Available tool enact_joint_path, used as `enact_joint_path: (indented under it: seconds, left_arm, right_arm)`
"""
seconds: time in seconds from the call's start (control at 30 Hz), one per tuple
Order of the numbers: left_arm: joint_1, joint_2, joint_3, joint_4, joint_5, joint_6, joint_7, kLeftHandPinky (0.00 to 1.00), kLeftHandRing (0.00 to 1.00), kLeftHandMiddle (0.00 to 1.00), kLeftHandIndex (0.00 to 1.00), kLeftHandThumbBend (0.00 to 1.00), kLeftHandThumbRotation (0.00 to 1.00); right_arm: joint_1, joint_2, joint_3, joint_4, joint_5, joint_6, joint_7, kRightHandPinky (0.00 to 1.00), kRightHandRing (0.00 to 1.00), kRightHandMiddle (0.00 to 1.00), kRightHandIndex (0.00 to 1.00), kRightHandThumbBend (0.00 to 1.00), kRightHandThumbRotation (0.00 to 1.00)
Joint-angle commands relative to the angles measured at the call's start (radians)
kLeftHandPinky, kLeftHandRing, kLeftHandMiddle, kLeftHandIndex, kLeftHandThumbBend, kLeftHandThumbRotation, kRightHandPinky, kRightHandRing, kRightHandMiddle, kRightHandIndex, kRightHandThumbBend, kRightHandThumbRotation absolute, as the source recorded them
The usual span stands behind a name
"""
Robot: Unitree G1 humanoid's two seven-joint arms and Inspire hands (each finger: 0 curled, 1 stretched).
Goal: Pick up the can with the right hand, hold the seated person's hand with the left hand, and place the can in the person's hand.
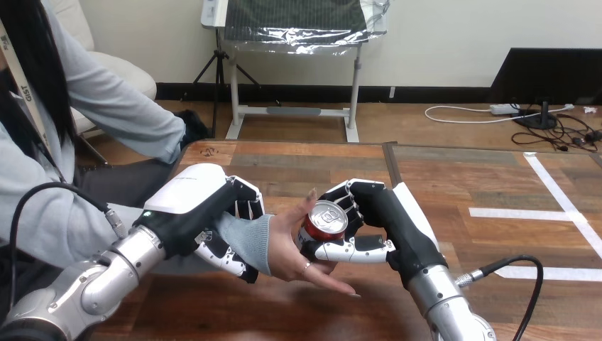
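Wooden table, can clasped in right hand

Wooden tabletop, planked, surface sound. White tape strips adhered at 3 o'clock: one diagonal, two horizontal. Dark seam runs toward 12 o'clock.

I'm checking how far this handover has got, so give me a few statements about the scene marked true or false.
1. The right robot hand is shut on the red can. True.
2. The left robot hand lies open on the table. False: its fingers and thumb curl round the person's wrist.
3. The person's hand is open, palm toward the can. True.
4. The can stands alone on the table. False: the right robot hand holds it at the person's palm.
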Motion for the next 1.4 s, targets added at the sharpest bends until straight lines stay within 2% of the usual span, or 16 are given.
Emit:
enact_joint_path:
  seconds: [0.0, 0.3, 0.43, 0.63, 0.73, 0.77, 0.93, 1.03, 1.07, 1.37]
  left_arm:
    - [-0.079, -0.025, 0.016, -0.046, -0.025, -0.023, 0.005, 0.26, 0.31, 0.38, 0.40, 0.94, 0.02]
    - [-0.077, -0.024, 0.016, -0.041, -0.024, -0.027, 0.009, 0.26, 0.32, 0.39, 0.41, 0.95, 0.04]
    - [-0.076, -0.023, 0.016, -0.047, -0.023, -0.020, 0.006, 0.28, 0.33, 0.40, 0.42, 0.97, 0.07]
    - [-0.073, -0.023, 0.020, -0.053, -0.030, -0.011, -0.005, 0.35, 0.40, 0.45, 0.48, 0.99, 0.13]
    - [-0.070, -0.021, 0.021, -0.059, -0.031, -0.011, -0.005, 0.39, 0.43, 0.49, 0.51, 1.00, 0.16]
    - [-0.069, -0.020, 0.022, -0.062, -0.031, -0.009, -0.006, 0.41, 0.46, 0.51, 0.54, 1.00, 0.17]
    - [-0.061, -0.014, 0.021, -0.082, -0.019, 0.003, -0.003, 0.46, 0.51, 0.56, 0.60, 1.00, 0.20]
    - [-0.054, -0.012, 0.023, -0.094, -0.021, 0.007, -0.005, 0.53, 0.56, 0.60, 0.65, 1.00, 0.22]
    - [-0.051, -0.011, 0.024, -0.099, -0.022, 0.010, -0.008, 0.58, 0.60, 0.64, 0.69, 1.00, 0.23]
    - [-0.029, -0.003, 0.030, -0.146, -0.031, 0.037, -0.029, 0.75, 0.78, 0.79, 0.82, 1.00, 0.28]
  right_arm:
    - [-0.064, 0.018, -0.002, -0.062, 0.020, -0.015, 0.006, 0.38, 0.43, 0.49, 0.52, 0.78, 0.00]
    - [-0.072, 0.019, -0.007, -0.052, 0.027, -0.017, 0.005, 0.41, 0.47, 0.53, 0.55, 0.81, 0.00]
    - [-0.072, 0.017, -0.007, -0.061, 0.024, -0.001, 0.006, 0.43, 0.49, 0.55, 0.57, 0.83, 0.00]
    - [-0.075, 0.008, -0.002, -0.065, 0.009, 0.004, 0.003, 0.51, 0.57, 0.61, 0.64, 0.84, 0.02]
    - [-0.077, 0.002, 0.000, -0.066, 0.000, 0.007, 0.002, 0.57, 0.62, 0.65, 0.69, 0.84, 0.05]
    - [-0.078, 0.001, 0.000, -0.066, -0.002, 0.010, 0.004, 0.62, 0.67, 0.69, 0.72, 0.85, 0.07]
    - [-0.085, -0.009, 0.002, -0.064, -0.013, 0.024, 0.007, 0.72, 0.75, 0.76, 0.79, 0.85, 0.13]
    - [-0.089, -0.015, 0.001, -0.059, -0.013, 0.025, 0.017, 0.78, 0.81, 0.81, 0.84, 0.86, 0.18]
    - [-0.090, -0.018, 0.001, -0.057, -0.014, 0.023, 0.018, 0.82, 0.84, 0.84, 0.87, 0.87, 0.22]
    - [-0.100, -0.037, -0.004, -0.048, -0.019, 0.011, 0.038, 0.90, 0.93, 0.94, 0.98, 0.90, 0.38]
